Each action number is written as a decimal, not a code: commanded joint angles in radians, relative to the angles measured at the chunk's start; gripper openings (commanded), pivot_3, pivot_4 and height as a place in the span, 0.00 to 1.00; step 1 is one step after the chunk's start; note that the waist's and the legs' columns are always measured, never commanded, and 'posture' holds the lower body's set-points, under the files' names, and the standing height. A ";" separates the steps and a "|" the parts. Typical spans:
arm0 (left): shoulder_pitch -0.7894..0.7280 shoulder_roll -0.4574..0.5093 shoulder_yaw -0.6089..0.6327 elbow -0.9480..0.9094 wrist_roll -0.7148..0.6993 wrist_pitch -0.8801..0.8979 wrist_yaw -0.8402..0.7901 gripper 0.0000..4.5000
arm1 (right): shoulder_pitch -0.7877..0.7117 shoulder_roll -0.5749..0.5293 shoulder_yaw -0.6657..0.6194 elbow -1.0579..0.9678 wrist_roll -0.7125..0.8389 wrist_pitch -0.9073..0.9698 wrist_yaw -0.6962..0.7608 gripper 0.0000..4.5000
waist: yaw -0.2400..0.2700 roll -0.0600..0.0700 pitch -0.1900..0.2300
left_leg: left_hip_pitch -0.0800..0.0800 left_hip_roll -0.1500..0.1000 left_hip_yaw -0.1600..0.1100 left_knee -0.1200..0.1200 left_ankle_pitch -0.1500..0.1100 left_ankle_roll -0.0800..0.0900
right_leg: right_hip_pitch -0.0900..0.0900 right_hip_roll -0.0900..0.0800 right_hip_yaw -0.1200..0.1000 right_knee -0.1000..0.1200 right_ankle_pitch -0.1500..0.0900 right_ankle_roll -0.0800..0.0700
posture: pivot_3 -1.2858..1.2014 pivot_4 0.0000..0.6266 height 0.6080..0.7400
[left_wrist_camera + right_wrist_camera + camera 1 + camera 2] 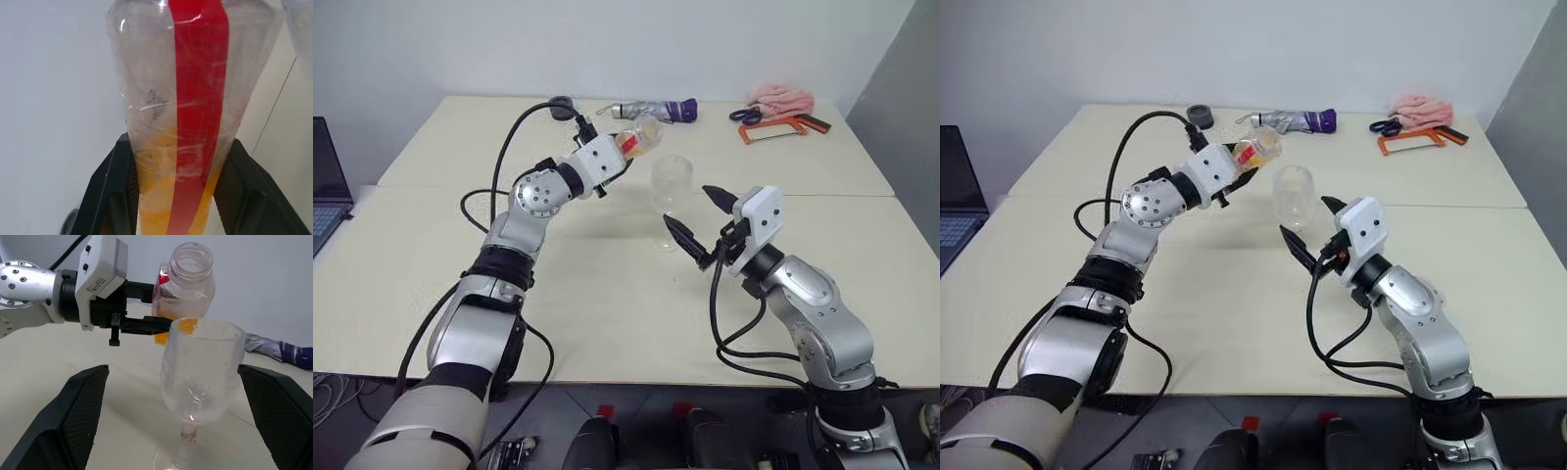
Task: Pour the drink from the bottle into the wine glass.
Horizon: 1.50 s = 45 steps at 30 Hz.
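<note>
Laptop [328, 186]: dark, at the far left edge, beside the table. Table [431, 264]: pale cream top, two boards meeting at a seam. Left claw [625, 157]: raised above the table, its two black fingers [115, 191] closed on the lower body of the bottle, one on each side. Bottle [641, 137]: clear plastic with a red strip, uncapped, tipped over towards the glass, its open mouth just above and beside the glass rim. Drink [156, 196]: orange-yellow, lying in the part of the bottle that sits between the fingers; in the right wrist view a patch of orange [183, 325] shows at the near rim of the glass, and whether it is inside the glass or seen through it cannot be told. Wine glass [672, 186]: clear, stemmed, upright on the table near its middle, between the two claws, bowl looking empty. Right claw [697, 217]: spread wide, one finger on each side of the glass and both clear of it, holding nothing. Folded umbrella [656, 110]: grey and purple, lying at the table's far edge. Scissors [744, 115], orange-framed saw [778, 127], pink cloth [781, 98]: grouped at the far right corner.
</note>
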<state>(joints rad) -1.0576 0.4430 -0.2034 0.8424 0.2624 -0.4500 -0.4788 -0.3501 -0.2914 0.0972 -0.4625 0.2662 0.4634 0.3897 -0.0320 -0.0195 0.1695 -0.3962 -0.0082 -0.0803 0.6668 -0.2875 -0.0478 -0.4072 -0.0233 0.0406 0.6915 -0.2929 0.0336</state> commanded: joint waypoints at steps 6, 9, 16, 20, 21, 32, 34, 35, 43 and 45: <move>-0.125 0.044 -0.051 0.121 0.135 -0.189 0.133 0.37 | 0.012 0.009 -0.024 -0.026 0.007 -0.040 0.002 1.00 | -0.001 0.000 0.000 | 0.000 0.000 0.000 -0.001 -0.001 0.002 | 0.000 0.000 0.000 0.000 0.000 0.000 | 0.52 0.24 1.00; -0.149 0.054 -0.074 0.153 0.176 -0.226 0.173 0.37 | 0.024 -0.001 -0.025 -0.033 0.010 -0.056 0.024 1.00 | -0.001 0.000 0.000 | 0.000 0.000 0.000 -0.001 -0.001 0.002 | 0.000 0.000 0.000 0.000 0.000 0.000 | 0.52 0.24 1.00; -0.191 0.065 -0.113 0.207 0.256 -0.277 0.253 0.37 | 0.038 -0.016 -0.044 -0.035 0.003 -0.096 0.035 1.00 | -0.001 0.000 0.000 | -0.001 0.000 0.000 0.000 -0.001 0.002 | 0.000 0.000 0.000 0.000 0.000 0.000 | 0.52 0.24 1.00; -0.211 0.069 -0.133 0.228 0.294 -0.295 0.295 0.37 | 0.042 -0.022 -0.057 -0.032 -0.003 -0.111 0.031 1.00 | -0.001 0.000 0.000 | 0.000 0.000 0.000 -0.001 -0.001 0.002 | 0.000 0.000 0.000 0.000 0.000 0.000 | 0.52 0.24 1.00; -0.217 0.070 -0.137 0.233 0.301 -0.298 0.304 0.37 | 0.043 -0.024 -0.058 -0.031 -0.005 -0.113 0.031 1.00 | -0.001 0.000 0.000 | 0.000 0.000 0.000 -0.001 -0.001 0.002 | 0.000 0.000 0.000 0.000 0.000 0.000 | 0.52 0.24 1.00; -0.264 0.090 -0.189 0.267 0.387 -0.321 0.411 0.37 | 0.046 -0.021 -0.054 -0.030 -0.013 -0.116 0.027 1.00 | -0.001 0.000 0.000 | 0.000 -0.001 0.001 0.000 -0.001 0.001 | -0.001 0.000 0.000 0.001 0.000 0.000 | 0.52 0.24 1.00; -0.267 0.093 -0.192 0.268 0.396 -0.324 0.429 0.37 | 0.046 -0.020 -0.052 -0.029 -0.013 -0.117 0.026 1.00 | -0.001 0.000 0.000 | 0.000 0.000 0.001 0.000 -0.001 0.001 | -0.001 0.000 0.000 0.001 0.000 0.000 | 0.52 0.24 1.00; -0.268 0.095 -0.194 0.268 0.400 -0.325 0.437 0.37 | 0.046 -0.020 -0.052 -0.029 -0.013 -0.117 0.027 1.00 | -0.001 0.000 0.000 | 0.000 0.000 0.001 0.000 -0.001 0.001 | -0.001 0.000 0.000 0.001 0.000 0.000 | 0.52 0.24 1.00; -0.281 0.106 -0.207 0.277 0.433 -0.332 0.481 0.37 | 0.056 -0.016 -0.048 -0.030 0.001 -0.108 0.032 1.00 | -0.001 0.000 0.000 | 0.000 -0.001 0.001 0.000 0.000 0.001 | -0.001 0.000 0.000 0.002 0.000 0.000 | 0.52 0.24 1.00; -0.285 0.108 -0.213 0.280 0.438 -0.333 0.490 0.37 | 0.061 -0.019 -0.046 -0.029 0.001 -0.107 0.037 1.00 | -0.001 0.000 0.000 | 0.000 -0.001 0.001 0.000 0.000 0.001 | -0.001 0.000 0.000 0.002 0.000 0.000 | 0.52 0.24 1.00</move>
<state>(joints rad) -1.2969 0.5337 -0.4260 1.1350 0.7030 -0.7722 -0.0208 -0.2913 -0.3074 0.0594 -0.4626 0.2570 0.3775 0.4166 -0.0328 -0.0196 0.1695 -0.3966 -0.0090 -0.0793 0.6669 -0.2879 -0.0470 -0.4082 -0.0233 0.0406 0.6938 -0.2930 0.0336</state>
